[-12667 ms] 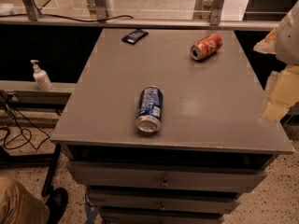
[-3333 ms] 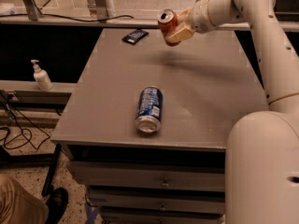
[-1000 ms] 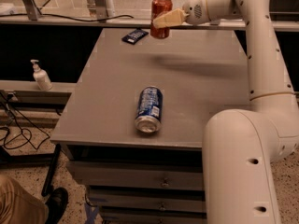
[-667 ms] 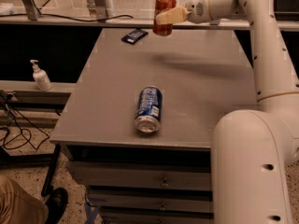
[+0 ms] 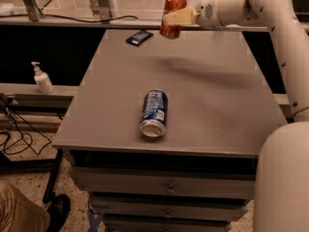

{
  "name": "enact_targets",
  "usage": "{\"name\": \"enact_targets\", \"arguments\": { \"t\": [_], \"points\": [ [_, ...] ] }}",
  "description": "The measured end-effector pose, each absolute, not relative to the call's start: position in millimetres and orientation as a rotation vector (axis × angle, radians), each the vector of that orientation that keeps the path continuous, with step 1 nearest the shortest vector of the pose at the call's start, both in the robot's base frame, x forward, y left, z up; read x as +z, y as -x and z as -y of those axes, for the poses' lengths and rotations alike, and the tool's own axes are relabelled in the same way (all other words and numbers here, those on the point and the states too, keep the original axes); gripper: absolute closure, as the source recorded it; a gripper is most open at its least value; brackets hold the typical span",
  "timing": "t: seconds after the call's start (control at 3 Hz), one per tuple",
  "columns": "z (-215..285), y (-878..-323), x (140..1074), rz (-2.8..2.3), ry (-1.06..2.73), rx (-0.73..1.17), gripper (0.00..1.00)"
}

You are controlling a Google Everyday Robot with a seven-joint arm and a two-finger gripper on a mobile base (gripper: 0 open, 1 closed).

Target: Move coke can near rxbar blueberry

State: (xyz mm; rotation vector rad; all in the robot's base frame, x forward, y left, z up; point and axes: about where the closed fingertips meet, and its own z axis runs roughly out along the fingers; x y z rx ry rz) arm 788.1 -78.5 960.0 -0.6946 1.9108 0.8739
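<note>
A grey worktop (image 5: 207,110) sits on a chest of drawers (image 5: 164,186). The floor (image 5: 29,190) is speckled, with black wires (image 5: 13,129) lying on the left. A white pump bottle (image 5: 42,79) stands on a low shelf (image 5: 19,92) there. The gripper (image 5: 170,19) holds the coke can (image 5: 174,4) up over the worktop's far edge

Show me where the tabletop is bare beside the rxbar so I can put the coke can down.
The gripper holds the coke can over the table at its far edge. Bare: the strip from the rxbar blueberry rightwards to the right edge, and the whole right half. The only crowding is the blue and white can lying front centre.
</note>
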Motion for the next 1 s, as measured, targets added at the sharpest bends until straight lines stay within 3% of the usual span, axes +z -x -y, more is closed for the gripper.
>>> {"name": "enact_targets", "arguments": {
  "t": [1.0],
  "points": [
    [39,-769,943,-1.844,0.665,0.618,1.00]
  ]
}}
